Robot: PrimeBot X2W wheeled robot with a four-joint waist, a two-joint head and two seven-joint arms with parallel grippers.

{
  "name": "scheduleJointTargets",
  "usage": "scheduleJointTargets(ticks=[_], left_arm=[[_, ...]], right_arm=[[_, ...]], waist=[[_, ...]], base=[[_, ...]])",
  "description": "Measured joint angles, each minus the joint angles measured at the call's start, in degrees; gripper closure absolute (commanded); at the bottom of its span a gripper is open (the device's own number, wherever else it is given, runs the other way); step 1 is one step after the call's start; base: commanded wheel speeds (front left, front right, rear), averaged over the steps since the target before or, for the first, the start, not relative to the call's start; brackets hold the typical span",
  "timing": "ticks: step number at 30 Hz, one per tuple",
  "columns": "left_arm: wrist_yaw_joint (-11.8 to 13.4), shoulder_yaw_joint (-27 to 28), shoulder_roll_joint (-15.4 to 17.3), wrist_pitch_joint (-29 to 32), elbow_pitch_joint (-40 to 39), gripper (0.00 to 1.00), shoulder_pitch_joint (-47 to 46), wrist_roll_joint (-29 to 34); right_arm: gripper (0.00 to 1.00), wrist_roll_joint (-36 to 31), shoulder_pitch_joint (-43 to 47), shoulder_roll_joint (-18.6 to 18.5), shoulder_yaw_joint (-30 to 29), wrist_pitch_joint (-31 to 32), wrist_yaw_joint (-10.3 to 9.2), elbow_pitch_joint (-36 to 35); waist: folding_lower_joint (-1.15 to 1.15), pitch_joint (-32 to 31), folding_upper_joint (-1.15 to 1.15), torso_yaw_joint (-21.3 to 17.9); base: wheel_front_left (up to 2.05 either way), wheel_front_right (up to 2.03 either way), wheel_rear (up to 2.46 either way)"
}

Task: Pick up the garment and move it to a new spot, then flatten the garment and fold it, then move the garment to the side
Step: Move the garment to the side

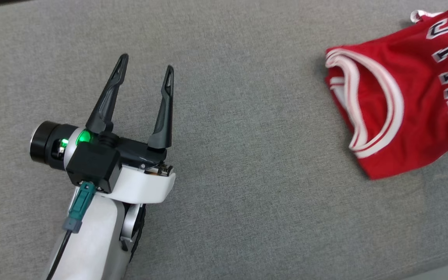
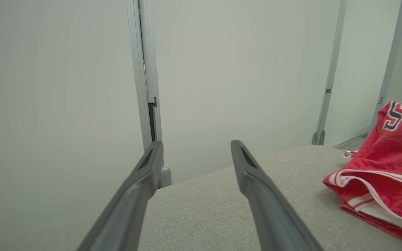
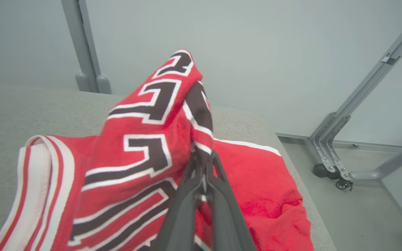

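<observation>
**Head view.** The left gripper (image 1: 146, 62) hangs over a grey upholstered surface (image 1: 255, 163) whose cloth has a fine, flecked weave. Its two long dark fingers are tapered and slightly curved, each with a slotted tip. They stand well apart with nothing between them. The fingers rise from a black block on a glossy white wrist shell, where a green lamp (image 1: 83, 137) glows. A teal connector (image 1: 82, 200) with a dark cable is plugged in below the lamp. The jersey (image 1: 414, 128) lies at the upper right of the surface, well apart from this gripper. It is a sleeveless red garment of soft knit, rumpled rather than flat. Its openings are bound in white ribbed trim with thin red stripes, and it carries block lettering in dark fill with white outlines.

**Left wrist view.** The same fingers (image 2: 141, 188) spread in a V above the far edge of the surface. The jersey (image 2: 389, 164) is heaped at the right, one side raised. Behind it stand pale wall panels and a slim grey metal post (image 2: 145, 69).

**Right wrist view.** The right gripper (image 3: 204, 158) has its jaws pressed together on a fold of the jersey. The pinched cloth rises in a peaked ridge past the fingertips, with the lettering stretched along it. The rest of the garment drapes down onto the surface near its right-hand edge. The fabric looks fleecy and matte. A grey angled metal brace (image 3: 330, 139) meets the smooth floor beyond.
</observation>
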Motion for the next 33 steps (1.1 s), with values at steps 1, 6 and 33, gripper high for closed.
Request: scheduleJointTargets(ticks=[1,6,33], left_arm=[[-0.14,-0.34,-0.01,0.23,-0.09,0.0,-1.01,0.32],[-1.16,-2.38,-0.21,0.65,-0.25,0.0,-5.53,1.55],[-0.76,-3.03,1.38,0.37,4.75,0.0,-6.41,0.69]], right_arm=[[1.0,0.29,-1.57,-1.53,-0.22,-0.82,0.0,0.93],[1.0,2.83,-7.4,-8.7,-4.31,-2.58,0.0,8.57],[0.0,15.29,-6.84,-0.34,-9.26,-14.32,-0.01,29.86]], waist=[[0.0,1.14,0.0,-0.24],[0.0,6.73,0.0,-0.34],[0.0,9.35,0.0,0.67]], base=[[0.0,0.0,0.0],[0.0,0.0,0.0],[0.0,0.0,0.0]])
